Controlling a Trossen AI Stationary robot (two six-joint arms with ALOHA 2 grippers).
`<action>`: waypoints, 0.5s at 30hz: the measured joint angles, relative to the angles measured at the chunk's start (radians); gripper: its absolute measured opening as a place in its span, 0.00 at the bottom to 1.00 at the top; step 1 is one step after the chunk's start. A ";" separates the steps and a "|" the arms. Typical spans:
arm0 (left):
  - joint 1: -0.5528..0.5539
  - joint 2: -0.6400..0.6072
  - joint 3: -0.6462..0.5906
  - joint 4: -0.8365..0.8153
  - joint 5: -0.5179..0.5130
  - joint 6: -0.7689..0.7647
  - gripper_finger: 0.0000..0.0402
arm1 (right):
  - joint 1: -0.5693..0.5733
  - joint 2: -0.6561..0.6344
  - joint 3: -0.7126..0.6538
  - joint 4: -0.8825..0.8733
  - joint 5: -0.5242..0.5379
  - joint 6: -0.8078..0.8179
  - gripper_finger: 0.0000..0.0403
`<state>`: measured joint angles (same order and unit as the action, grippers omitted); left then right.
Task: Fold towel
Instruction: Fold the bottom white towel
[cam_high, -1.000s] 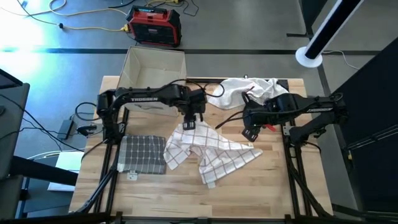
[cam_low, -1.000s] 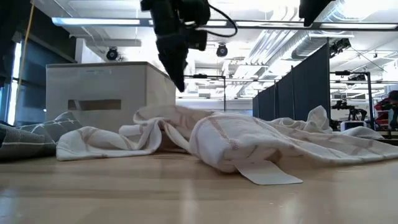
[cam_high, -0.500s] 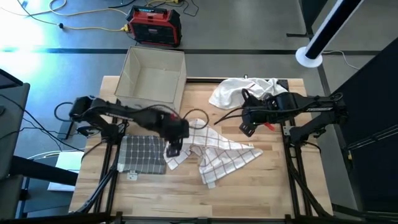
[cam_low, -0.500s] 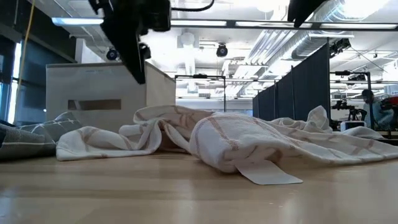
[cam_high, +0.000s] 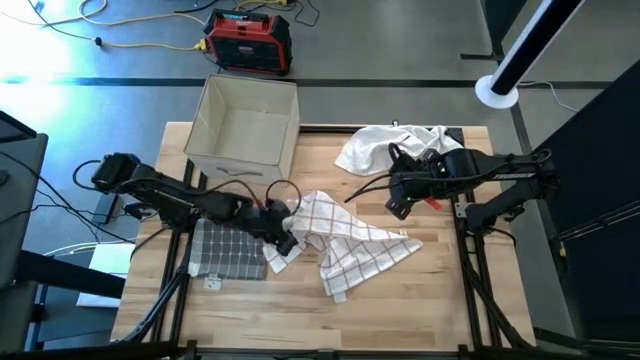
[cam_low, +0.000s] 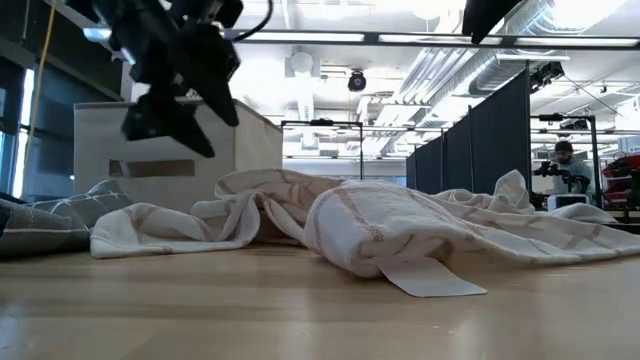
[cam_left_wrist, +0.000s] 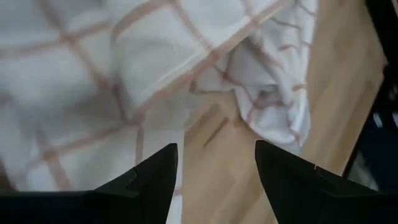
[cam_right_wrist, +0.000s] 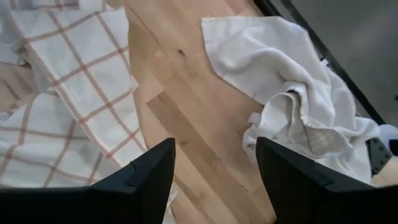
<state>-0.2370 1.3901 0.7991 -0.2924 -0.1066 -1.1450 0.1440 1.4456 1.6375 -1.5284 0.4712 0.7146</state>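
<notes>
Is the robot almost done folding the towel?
Not nearly. One grey towel already lies folded flat. The checked towel is still a crumpled heap, and the left end effector, open, is at its edge with nothing gripped. The right end effector hangs open above the table. The white towel behind also waits, unfolded.

Open box (cam_high: 245, 125), red case (cam_high: 249, 41) behind

- The checked towel (cam_high: 345, 240) lies crumpled mid-worktop (cam_high: 420, 310).
- A folded towel (cam_high: 230, 247) lies flat just left of it.
- An open box (cam_high: 246, 125) stands behind that, at the worktop's far edge.
- A bunched cloth (cam_high: 385, 145) lies behind the checked towel, to its right.
</notes>
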 joint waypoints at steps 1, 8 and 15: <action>-0.005 0.003 -0.013 0.034 -0.001 -0.032 0.51 | 0.000 0.000 0.000 0.000 0.009 0.000 0.52; -0.013 0.004 -0.133 0.180 -0.056 -0.230 0.51 | 0.000 0.000 0.000 0.000 0.034 -0.016 0.52; -0.013 0.012 -0.244 0.395 -0.134 -0.320 0.51 | 0.000 0.000 0.000 -0.001 0.036 -0.017 0.52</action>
<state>-0.2496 1.4025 0.5547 0.1031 -0.2409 -1.4647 0.1440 1.4456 1.6375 -1.5291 0.5076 0.6979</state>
